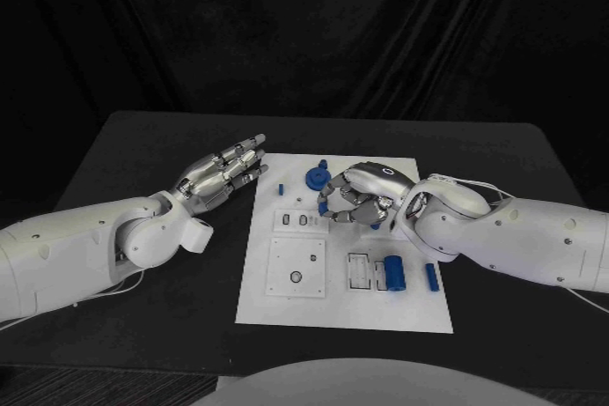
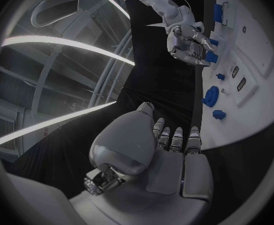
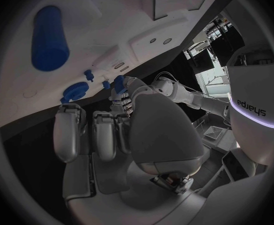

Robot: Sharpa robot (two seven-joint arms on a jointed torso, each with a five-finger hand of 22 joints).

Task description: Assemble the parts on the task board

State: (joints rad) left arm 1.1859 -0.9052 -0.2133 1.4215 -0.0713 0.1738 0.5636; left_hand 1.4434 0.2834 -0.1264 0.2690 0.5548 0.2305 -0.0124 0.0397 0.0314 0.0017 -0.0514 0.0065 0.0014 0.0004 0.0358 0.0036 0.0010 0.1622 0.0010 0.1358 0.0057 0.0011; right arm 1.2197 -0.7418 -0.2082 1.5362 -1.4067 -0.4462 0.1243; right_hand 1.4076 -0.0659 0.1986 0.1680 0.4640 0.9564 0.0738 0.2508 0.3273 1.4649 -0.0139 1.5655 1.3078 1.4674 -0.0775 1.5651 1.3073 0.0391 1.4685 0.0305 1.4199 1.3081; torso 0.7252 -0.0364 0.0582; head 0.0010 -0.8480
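Two hands work over the white task board [image 1: 286,305], which lies in the middle of the head view. Right hand [image 1: 359,195] curls its fingers around a small blue part [image 1: 345,214] above the board's upper centre; that part's long axis cannot be told. Left hand [image 1: 224,174] hovers beside the board's upper left edge, fingers straight and holding nothing. Toward the lower right, a blue cylinder [image 1: 395,271] lies with its long axis running up and down the frame, a slimmer blue pin [image 1: 431,276] just beside it, pointing likewise.
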